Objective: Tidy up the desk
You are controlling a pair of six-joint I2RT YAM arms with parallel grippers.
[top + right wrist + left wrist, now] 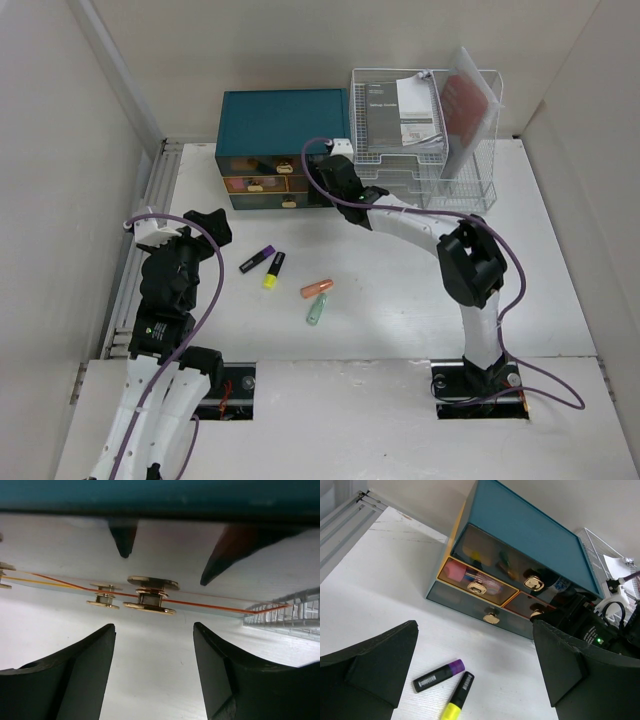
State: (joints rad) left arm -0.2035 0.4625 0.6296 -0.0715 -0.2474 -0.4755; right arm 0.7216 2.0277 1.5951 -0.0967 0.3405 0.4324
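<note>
The white desk [400,300] holds loose markers. A purple-capped black marker [257,261] [437,676] and a yellow-capped one [273,270] [457,697] lie side by side, with an orange marker [317,288] and a green one [317,308] to their right. My left gripper [205,228] [475,665] hovers wide open at the left, the purple and yellow markers below and to the right of its fingers. My right gripper [325,175] [154,630] is open at the front of the teal drawer chest [282,120]. A gold drawer knob [150,596] sits just ahead of its fingertips, apart from them.
The teal drawer chest [520,545] stands at the back, its see-through drawers holding small items and fitted with gold knobs [477,586]. A white wire rack [425,130] with papers and a red booklet stands to its right. Pale walls enclose the desk.
</note>
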